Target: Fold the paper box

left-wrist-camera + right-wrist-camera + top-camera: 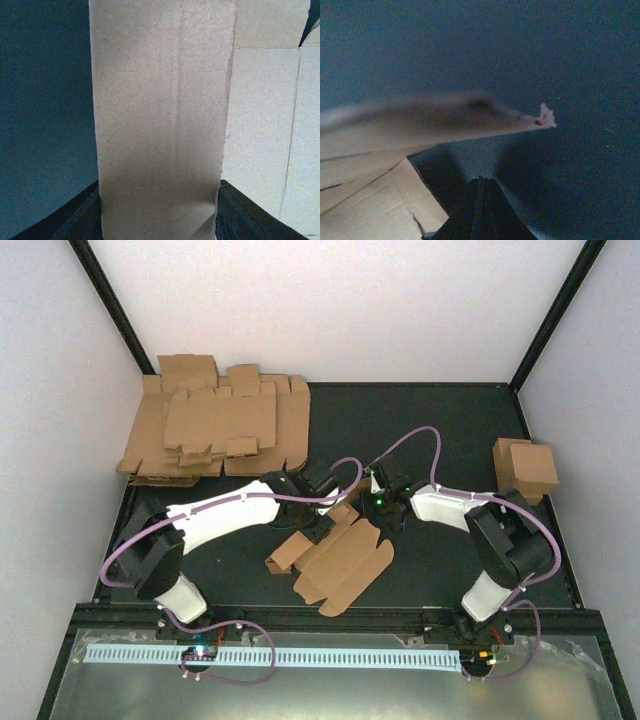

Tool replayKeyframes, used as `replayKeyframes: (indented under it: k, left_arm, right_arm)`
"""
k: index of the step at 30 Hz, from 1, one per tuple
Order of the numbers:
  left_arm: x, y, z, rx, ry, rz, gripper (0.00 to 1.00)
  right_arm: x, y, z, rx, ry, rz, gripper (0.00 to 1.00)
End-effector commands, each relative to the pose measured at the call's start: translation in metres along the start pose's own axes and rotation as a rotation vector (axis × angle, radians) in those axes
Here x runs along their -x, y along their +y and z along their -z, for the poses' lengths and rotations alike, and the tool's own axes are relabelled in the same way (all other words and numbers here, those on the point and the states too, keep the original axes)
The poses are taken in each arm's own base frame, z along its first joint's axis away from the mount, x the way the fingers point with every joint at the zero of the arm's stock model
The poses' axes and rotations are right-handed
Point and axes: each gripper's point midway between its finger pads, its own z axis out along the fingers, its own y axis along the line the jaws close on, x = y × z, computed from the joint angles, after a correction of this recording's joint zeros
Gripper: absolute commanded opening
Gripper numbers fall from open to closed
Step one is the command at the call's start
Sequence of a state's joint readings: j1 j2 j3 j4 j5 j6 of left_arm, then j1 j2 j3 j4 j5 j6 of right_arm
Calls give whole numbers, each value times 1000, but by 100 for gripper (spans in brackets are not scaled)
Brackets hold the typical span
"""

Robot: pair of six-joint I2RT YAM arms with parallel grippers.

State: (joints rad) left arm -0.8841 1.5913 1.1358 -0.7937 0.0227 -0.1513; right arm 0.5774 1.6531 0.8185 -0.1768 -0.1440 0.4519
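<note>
The paper box lies mostly flat on the dark table at centre, a brown die-cut blank with one panel raised at its left end. My left gripper is closed across that raised panel; its two fingers press the panel's edges from either side. The right gripper sits just above the blank's far right corner, shut with nothing in it. In the right wrist view its tips point at bare table, with a lifted flap and a flat panel to the left.
A pile of flat brown blanks fills the back left corner. A folded cardboard box stands at the right edge. Purple cables loop over both arms. Black frame posts rise at the back corners.
</note>
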Motion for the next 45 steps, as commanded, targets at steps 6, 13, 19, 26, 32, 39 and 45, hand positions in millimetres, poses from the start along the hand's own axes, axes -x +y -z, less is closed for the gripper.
replayKeyframes:
  k: [6, 13, 19, 26, 32, 39, 45]
  left_arm:
    - [6, -1, 4, 0, -29, -10, 56]
    - [7, -1, 3, -5, -31, -8, 56]
    - [7, 0, 3, 1, -32, -4, 56]
    - [8, 3, 5, 3, -42, 16, 56]
    - [8, 4, 4, 4, -42, 25, 55]
    - [6, 5, 3, 4, -40, 29, 55]
    - [7, 5, 2, 3, -41, 30, 55]
  right_arm:
    - [5, 5, -16, 26, 14, 25, 2]
    - [3, 31, -9, 176, 28, 21, 2]
    - [0, 51, 2, 287, 43, 22, 2]
    - [-5, 60, 10, 349, 57, 3, 2]
    - [-17, 60, 3, 376, 86, -30, 2]
    - [-25, 60, 2, 401, 91, -79, 2]
    - [-36, 57, 0, 418, 95, -128, 2]
